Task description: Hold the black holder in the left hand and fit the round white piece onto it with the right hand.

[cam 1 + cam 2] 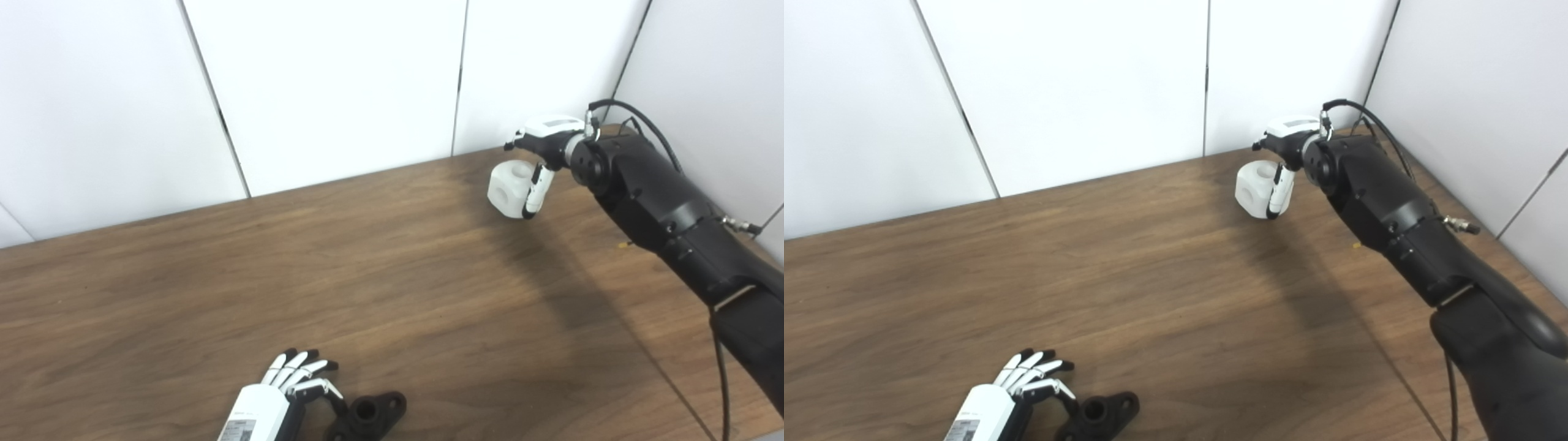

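The black holder [369, 414], a flanged piece with a round socket, lies flat on the wooden table [392, 275] near the front edge. My left hand [293, 383] rests just left of it, open with fingers stretched forward and the thumb close against the holder's left end. At the far right back, the round white piece [508, 185], a chunky block with holes, sits under my right hand [544, 153]. That hand comes down over the piece, its thumb pressed on the right side. The other fingers reach out over the piece. I cannot tell if the piece is off the table.
White wall panels [343, 86] close off the back and right of the table. The black right forearm [661, 208] with its cable stretches along the table's right edge. A broad stretch of bare wood separates the two hands.
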### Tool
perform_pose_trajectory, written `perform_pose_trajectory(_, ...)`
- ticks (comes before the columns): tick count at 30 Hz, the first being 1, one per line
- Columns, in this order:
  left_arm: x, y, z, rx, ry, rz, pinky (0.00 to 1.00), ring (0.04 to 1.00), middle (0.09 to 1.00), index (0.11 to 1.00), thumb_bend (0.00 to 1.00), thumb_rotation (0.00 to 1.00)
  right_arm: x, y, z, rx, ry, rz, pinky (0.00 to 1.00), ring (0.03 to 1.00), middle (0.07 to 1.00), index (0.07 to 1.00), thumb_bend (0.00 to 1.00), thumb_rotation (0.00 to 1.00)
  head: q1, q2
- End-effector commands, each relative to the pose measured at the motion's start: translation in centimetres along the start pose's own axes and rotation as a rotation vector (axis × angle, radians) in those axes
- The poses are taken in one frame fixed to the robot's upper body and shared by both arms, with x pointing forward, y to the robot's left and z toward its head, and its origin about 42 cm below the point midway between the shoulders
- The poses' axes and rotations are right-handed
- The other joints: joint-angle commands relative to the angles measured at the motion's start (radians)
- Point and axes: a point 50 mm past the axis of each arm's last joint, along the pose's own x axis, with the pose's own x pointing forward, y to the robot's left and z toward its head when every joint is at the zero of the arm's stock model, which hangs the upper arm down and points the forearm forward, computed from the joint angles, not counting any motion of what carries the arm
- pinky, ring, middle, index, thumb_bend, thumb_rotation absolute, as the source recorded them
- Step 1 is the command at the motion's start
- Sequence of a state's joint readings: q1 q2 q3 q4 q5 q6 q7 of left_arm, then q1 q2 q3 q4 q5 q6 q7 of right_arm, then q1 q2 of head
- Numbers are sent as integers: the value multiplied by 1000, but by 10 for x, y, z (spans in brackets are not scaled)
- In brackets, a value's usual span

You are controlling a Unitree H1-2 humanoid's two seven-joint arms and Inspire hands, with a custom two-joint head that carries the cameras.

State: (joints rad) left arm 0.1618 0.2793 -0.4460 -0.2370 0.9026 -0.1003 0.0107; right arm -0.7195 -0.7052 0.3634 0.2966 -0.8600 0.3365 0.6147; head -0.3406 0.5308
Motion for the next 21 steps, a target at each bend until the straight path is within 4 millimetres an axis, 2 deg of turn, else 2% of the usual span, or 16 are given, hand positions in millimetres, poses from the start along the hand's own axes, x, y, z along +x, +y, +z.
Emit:
perform_pose_trajectory(1, -22, -23, -31, 105, 194, -201, 947, 897, 804, 488, 520, 51, -6, -33, -1, -28, -9, -99, 1000, 1000, 1000, 899, 928, 227, -1, 1)
perform_pose_trajectory(21, -22, -20, -28, 99, 196, -194, 938, 893, 804, 488, 519, 49, -6, -30, -2, -32, -6, -83, 1000, 1000, 1000, 808, 923, 219, 2, 11)
